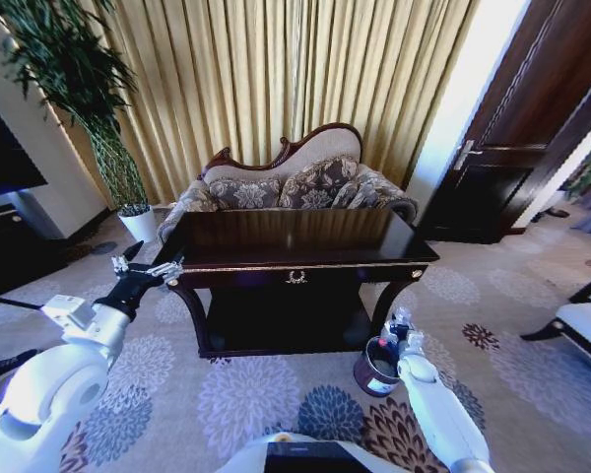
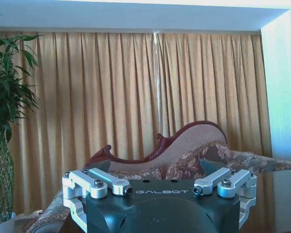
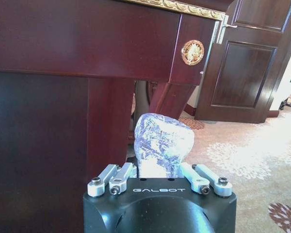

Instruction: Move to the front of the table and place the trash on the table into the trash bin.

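The table (image 1: 295, 241) stands just ahead, its dark glossy top bare, and its front panel and gold corner emblem (image 3: 192, 52) show close up in the right wrist view. My right gripper (image 1: 402, 331) hangs low by the table's front right leg, directly over the trash bin (image 1: 377, 371). The right gripper (image 3: 160, 167) is shut on a crumpled piece of clear, whitish plastic, a piece of the trash. My left gripper (image 1: 144, 268) hovers open at the table's front left corner, holding nothing. In the left wrist view the left gripper (image 2: 160, 187) faces the sofa and curtains.
A patterned sofa (image 1: 295, 182) sits behind the table. A tall plant in a white pot (image 1: 138, 223) stands at the back left. A dark door (image 1: 517, 148) is at the right and a chair (image 1: 586, 325) at the right edge. Flowered carpet lies all around.
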